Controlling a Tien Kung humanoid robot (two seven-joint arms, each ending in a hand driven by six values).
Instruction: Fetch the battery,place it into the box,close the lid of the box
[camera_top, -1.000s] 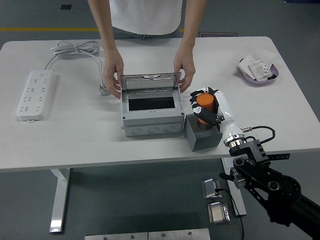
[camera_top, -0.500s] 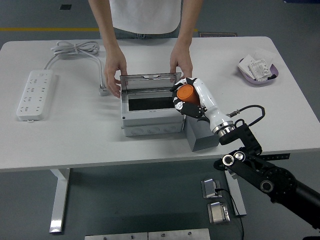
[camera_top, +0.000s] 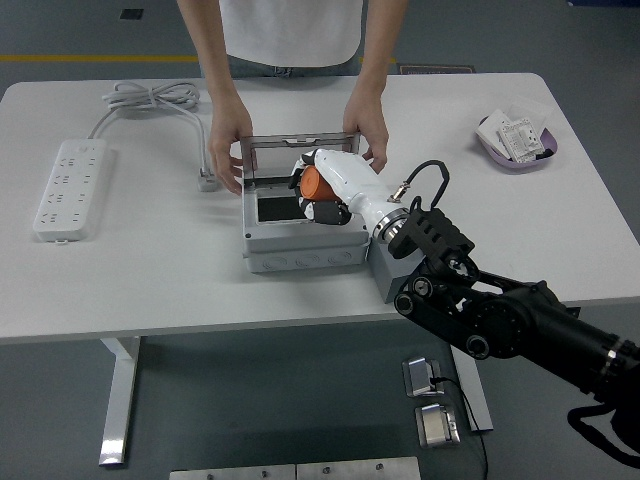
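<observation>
While the robot hand (camera_top: 318, 190) grips the orange battery (camera_top: 311, 181), it sits directly over the open cavity of the box (camera_top: 300, 240), fingers clamped around the cylinder. The battery is not yet released; whether it touches the box interior cannot be told from the head view. The right arm reaches in from the lower right, crossing the grey stand (camera_top: 395, 275) that stands just beside the box on its right side.

The lid (camera_top: 270, 152) stands upright at the far edge of the box. A person at the far side of the surface (camera_top: 150, 270) steadies it, one hand (camera_top: 228, 150) at the left end and the other hand (camera_top: 368, 135) at the right end.

Task status, as judged: fetch is complete; placement is in progress. Remaining steps: release the battery into the cavity, withdraw the robot hand, and close the lid.

The left arm is not in view. A power strip (camera_top: 68, 188) lies well apart at the left, and a purple dish (camera_top: 515, 140) at the far right.
</observation>
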